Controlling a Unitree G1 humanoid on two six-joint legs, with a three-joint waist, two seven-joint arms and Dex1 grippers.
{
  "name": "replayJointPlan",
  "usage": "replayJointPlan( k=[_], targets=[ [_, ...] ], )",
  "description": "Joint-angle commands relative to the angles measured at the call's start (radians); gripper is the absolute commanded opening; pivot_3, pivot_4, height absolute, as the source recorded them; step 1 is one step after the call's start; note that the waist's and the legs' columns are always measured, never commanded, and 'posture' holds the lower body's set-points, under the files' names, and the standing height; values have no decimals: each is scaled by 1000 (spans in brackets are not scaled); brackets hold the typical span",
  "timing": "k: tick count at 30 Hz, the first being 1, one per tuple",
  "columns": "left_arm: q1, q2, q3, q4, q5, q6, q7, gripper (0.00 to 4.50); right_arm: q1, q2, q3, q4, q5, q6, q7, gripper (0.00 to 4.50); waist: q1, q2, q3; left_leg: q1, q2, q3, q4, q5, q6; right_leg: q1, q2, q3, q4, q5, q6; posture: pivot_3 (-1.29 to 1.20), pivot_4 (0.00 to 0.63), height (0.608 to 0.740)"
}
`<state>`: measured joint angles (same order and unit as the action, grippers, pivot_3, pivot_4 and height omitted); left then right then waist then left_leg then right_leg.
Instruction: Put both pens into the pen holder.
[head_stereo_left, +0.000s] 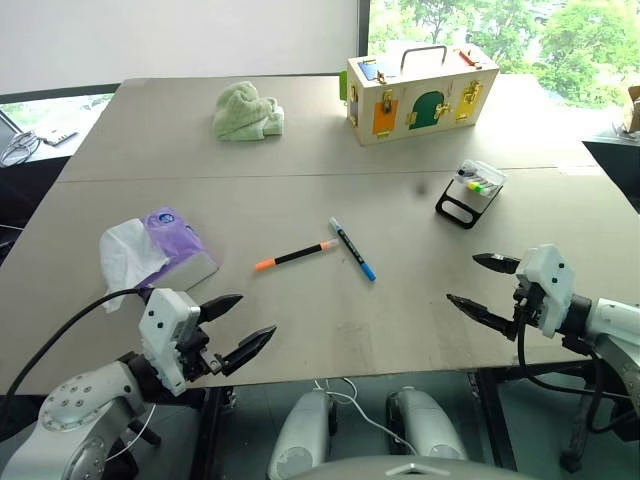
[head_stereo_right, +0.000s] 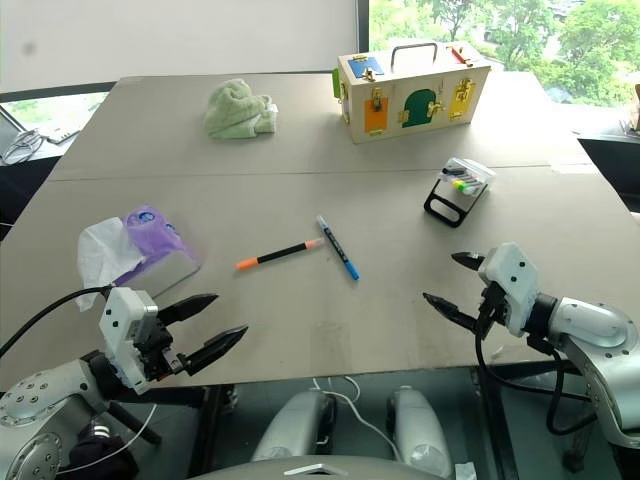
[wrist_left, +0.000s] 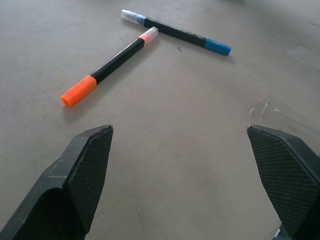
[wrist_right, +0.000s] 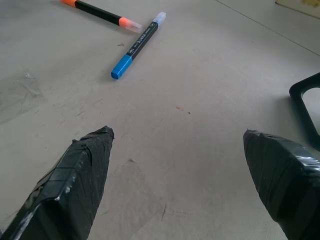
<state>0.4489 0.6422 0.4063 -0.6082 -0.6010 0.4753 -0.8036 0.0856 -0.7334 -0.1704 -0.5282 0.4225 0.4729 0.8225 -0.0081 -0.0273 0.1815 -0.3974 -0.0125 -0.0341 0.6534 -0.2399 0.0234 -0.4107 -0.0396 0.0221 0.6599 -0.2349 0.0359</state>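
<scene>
Two pens lie near the middle of the table, their far ends almost touching. The black pen with orange ends (head_stereo_left: 296, 256) lies to the left, the dark pen with a blue cap (head_stereo_left: 353, 249) to the right. The pen holder (head_stereo_left: 470, 192), a small black-framed box with clear sides and yellow and green markers inside, lies tilted at the right. My left gripper (head_stereo_left: 243, 326) hovers open over the near left edge, short of the orange pen (wrist_left: 108, 64). My right gripper (head_stereo_left: 480, 283) is open at the near right, with the blue pen (wrist_right: 137, 44) ahead of it.
A wooden latch box (head_stereo_left: 420, 95) with a handle stands at the back. A green cloth (head_stereo_left: 247, 110) lies at the back left. A purple tissue pack (head_stereo_left: 165, 248) with white tissue rests at the left. The table's front edge (head_stereo_left: 380, 370) runs just below both grippers.
</scene>
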Motion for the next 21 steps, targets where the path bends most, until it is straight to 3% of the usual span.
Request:
replayJointPlan(
  k=[1, 6, 10, 14, 17, 21],
  targets=[
    [-31, 13, 24, -6, -11, -7, 12, 4473, -26, 4, 0, -44, 3, -30, -9, 4430, 0, 0, 0, 0, 0, 0, 0, 0, 0, 0, 0, 0, 0, 0, 0, 0, 150, 740],
    [-131, 35, -1, 7, -15, 11, 29, 4473, -53, 38, 36, -61, 30, -89, 25, 4430, 0, 0, 0, 0, 0, -1, 0, 0, 0, 0, 1, -1, 0, 0, 0, 0, 150, 740],
    [-200, 47, -11, 17, -30, 42, 46, 4473, -75, 25, 64, -80, 32, -35, 7, 4430, -1, 0, 0, 0, 0, 0, 0, 0, 1, 0, 0, -1, -1, 3, -2, 0, 150, 740],
    [-215, 68, -23, 41, -34, 24, -15, 4473, -228, -17, 199, -126, 4, 282, -113, 4430, -7, 0, 0, 0, 1, 0, 0, 0, 1, -1, 1, -1, 0, 4, 0, 0, 150, 740],
    [-212, 79, -27, 53, -38, 7, -63, 4473, -355, 59, 255, -98, 43, 415, -174, 4430, -4, 0, 0, 0, 1, 0, 0, 0, 0, -1, 1, 0, 0, 2, -3, 0, 150, 740],
    [-224, 90, -10, 63, -40, 3, -80, 4473, -636, 260, 404, 54, 6, 635, -300, 4430, -15, 1, 0, 0, 2, 1, -1, 0, 0, -2, 2, 0, 0, 3, -5, 0, 150, 740]
  ],
)
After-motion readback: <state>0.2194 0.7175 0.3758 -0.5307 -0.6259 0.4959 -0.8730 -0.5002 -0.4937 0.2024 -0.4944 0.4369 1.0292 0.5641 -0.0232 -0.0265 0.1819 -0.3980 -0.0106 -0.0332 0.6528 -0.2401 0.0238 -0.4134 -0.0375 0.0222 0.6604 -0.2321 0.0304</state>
